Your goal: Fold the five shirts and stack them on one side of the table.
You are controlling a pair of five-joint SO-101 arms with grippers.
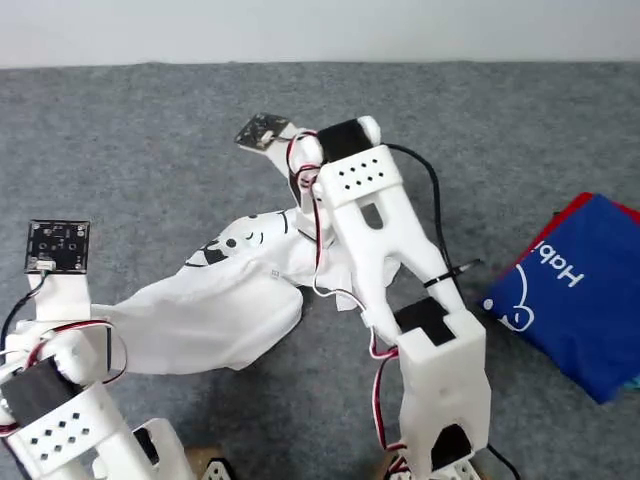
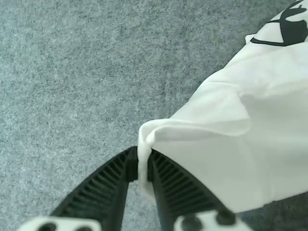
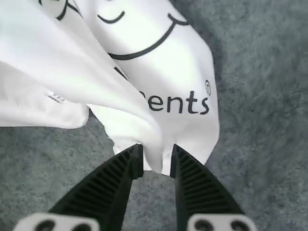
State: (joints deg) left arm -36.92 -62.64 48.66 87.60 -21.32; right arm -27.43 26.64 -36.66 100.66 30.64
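Observation:
A white shirt (image 1: 225, 295) with black print lies crumpled on the grey carpeted table (image 1: 150, 140), stretched between the two arms. In the left wrist view my left gripper (image 2: 139, 168) is shut on a folded edge of the white shirt (image 2: 231, 144), near the table's front left. My right gripper (image 3: 156, 161) is partly open around a plain fold of the white shirt (image 3: 159, 72); its arm (image 1: 365, 185) reaches over the middle of the table. A folded blue shirt (image 1: 575, 290) rests at the right edge on top of other folded cloth, with a red edge (image 1: 558, 217) showing beneath.
Bare grey carpet extends across the back and the left of the table. The right arm's base (image 1: 440, 400) stands at the front centre and the left arm's base (image 1: 60, 420) at the front left.

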